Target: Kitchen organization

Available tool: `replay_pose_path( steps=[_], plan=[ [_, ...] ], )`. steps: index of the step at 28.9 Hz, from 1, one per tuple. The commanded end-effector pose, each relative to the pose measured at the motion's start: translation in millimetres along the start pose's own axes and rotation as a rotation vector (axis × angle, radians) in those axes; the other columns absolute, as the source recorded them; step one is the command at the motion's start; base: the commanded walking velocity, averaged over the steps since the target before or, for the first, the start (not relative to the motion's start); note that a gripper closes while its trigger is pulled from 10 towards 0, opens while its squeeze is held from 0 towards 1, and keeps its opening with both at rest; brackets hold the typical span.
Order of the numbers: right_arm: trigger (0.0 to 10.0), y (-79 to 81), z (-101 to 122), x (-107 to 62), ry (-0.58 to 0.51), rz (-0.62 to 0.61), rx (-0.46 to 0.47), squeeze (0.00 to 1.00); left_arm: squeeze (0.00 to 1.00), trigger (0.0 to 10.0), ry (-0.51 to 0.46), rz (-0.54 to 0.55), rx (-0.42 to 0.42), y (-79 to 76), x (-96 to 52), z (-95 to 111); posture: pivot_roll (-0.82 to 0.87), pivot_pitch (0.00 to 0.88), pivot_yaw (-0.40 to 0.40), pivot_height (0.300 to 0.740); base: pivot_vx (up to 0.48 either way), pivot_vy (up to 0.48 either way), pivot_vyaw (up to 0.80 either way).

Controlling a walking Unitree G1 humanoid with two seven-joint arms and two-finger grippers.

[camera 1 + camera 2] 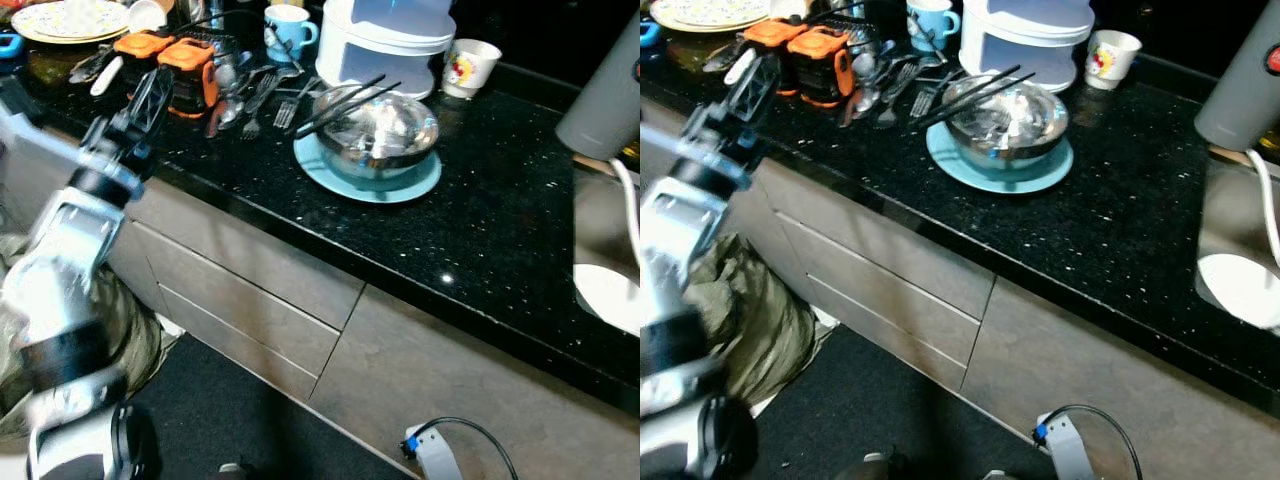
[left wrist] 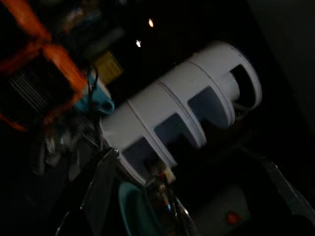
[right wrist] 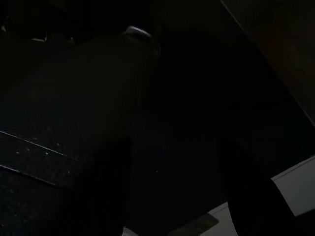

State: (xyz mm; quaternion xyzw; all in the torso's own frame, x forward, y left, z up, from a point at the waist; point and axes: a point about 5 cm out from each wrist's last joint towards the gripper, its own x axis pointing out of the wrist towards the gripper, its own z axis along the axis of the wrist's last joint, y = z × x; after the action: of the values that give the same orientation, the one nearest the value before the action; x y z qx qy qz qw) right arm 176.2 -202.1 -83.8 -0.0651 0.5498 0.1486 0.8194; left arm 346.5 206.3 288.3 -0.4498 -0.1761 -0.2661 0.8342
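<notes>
L tool (image 1: pixel 150 95) over counter (image 1: pixel 480 230) edge, jaw state unclear; chopsticks (image 1: pixel 345 102) lie across bowl (image 1: pixel 380 130).

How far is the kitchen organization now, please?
Little looks done: loose cutlery lies spread on the black counter, and the steel bowl with chopsticks sits on a blue plate. The left gripper is raised at the counter edge near the orange containers, holding nothing visible. Sorting remains.

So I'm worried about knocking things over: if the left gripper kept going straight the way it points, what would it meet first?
Probably the white tiered rack past the left gripper; depth is unclear, so it could pass over it.
</notes>
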Motion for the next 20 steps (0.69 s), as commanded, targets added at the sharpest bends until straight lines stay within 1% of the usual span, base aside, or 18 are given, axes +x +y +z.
replay_pose_path(
  steps=[1, 3, 4, 6, 7, 8, 9, 10, 11, 12, 13, 14, 15, 16, 20],
  plan=[
    [10.0, -1.0, -10.3, -0.7, 0.029, -0.004, 0.011, 0.00, 0.00, 10.0, 0.007, -0.018, -0.030, -0.2, 1.5, -4.2, 0.06, 0.184, -0.068, 0.740, 0.000, 0.000, 0.00],
    [10.0, -1.9, -11.4, -1.0, 0.030, -0.007, 0.011, 0.00, 0.00, 10.0, 0.037, -0.044, -0.095, 4.3, 6.9, -14.3, 0.05, 0.188, -0.068, 0.740, 0.000, 0.000, 0.00],
    [10.0, -1.9, -11.4, -1.0, 0.030, -0.007, 0.011, 0.00, 0.00, 10.0, 0.037, -0.044, -0.095, 4.3, 6.9, -14.3, 0.05, 0.188, -0.068, 0.740, 0.000, 0.000, 0.00],
    [10.0, -2.7, -12.7, -1.4, 0.031, -0.011, 0.011, 0.00, 0.00, 10.0, 0.068, -0.080, -0.155, 4.4, 13.1, -25.0, 0.04, 0.195, -0.067, 0.740, 0.000, 0.000, 0.00],
    [10.0, -2.7, -12.7, -1.4, 0.031, -0.011, 0.011, 0.00, 0.00, 10.0, 0.068, -0.080, -0.155, 4.4, 13.1, -25.0, 0.04, 0.195, -0.067, 0.740, 0.000, 0.000, 0.00],
    [10.0, -3.0, -13.3, -1.5, 0.032, -0.012, 0.011, 0.00, 0.00, 10.0, 0.085, -0.099, -0.194, 3.6, 16.3, -30.3, 0.04, 0.198, -0.067, 0.740, 0.000, 0.000, 0.00],
    [10.0, -3.0, -13.3, -1.5, 0.032, -0.012, 0.011, 0.00, 0.00, 10.0, 0.085, -0.099, -0.194, 3.6, 16.3, -30.3, 0.04, 0.198, -0.067, 0.740, 0.000, 0.000, 0.00],
    [10.0, -3.2, -13.8, -1.6, 0.032, -0.013, 0.011, 0.00, 0.00, 10.0, 0.098, -0.114, -0.219, 2.4, 18.5, -34.2, 0.04, 0.200, -0.067, 0.740, 0.000, 0.000, 0.00],
    [10.0, -3.2, -13.8, -1.6, 0.032, -0.013, 0.011, 0.00, 0.00, 10.0, 0.098, -0.114, -0.219, 2.4, 18.5, -34.2, 0.04, 0.200, -0.067, 0.740, 0.000, 0.000, 0.00],
    [10.0, -3.3, -14.2, -1.7, 0.033, -0.014, 0.010, 0.00, 0.00, 10.0, 0.129, -0.144, -0.251, -0.3, 20.7, -39.6, 0.04, 0.204, -0.067, 0.740, 0.000, 0.000, 0.00],
    [10.0, -3.4, -14.5, -1.7, 0.033, -0.015, 0.010, 0.00, 0.00, 10.0, 0.170, -0.185, -0.265, -5.4, 22.5, -46.2, 0.04, 0.204, -0.068, 0.740, 0.000, 0.000, 0.00],
    [10.0, -3.5, -14.7, -1.7, 0.033, -0.015, 0.010, 0.00, 0.00, 10.0, 0.204, -0.206, -0.272, -8.1, 25.4, -52.0, 0.04, 0.207, -0.067, 0.740, 0.000, 0.000, 0.00],
    [10.0, -3.5, -14.7, -1.7, 0.033, -0.015, 0.010, 0.00, 0.00, 10.0, 0.204, -0.206, -0.272, -8.1, 25.4, -52.0, 0.04, 0.207, -0.067, 0.740, 0.000, 0.000, 0.00],
    [10.0, -3.5, -14.8, -1.7, 0.033, -0.016, 0.010, 0.00, 0.00, 10.0, 0.225, -0.218, -0.274, -9.5, 27.4, -55.7, 0.04, 0.207, -0.067, 0.740, 0.000, 0.000, 0.00],
    [10.0, -3.5, -14.9, -1.7, 0.032, -0.017, 0.012, 0.00, 0.00, 10.0, 0.280, -0.169, -0.257, -3.0, 35.5, -68.5, 0.03, 0.209, -0.065, 0.740, 0.000, 0.000, 0.00]
  ],
)
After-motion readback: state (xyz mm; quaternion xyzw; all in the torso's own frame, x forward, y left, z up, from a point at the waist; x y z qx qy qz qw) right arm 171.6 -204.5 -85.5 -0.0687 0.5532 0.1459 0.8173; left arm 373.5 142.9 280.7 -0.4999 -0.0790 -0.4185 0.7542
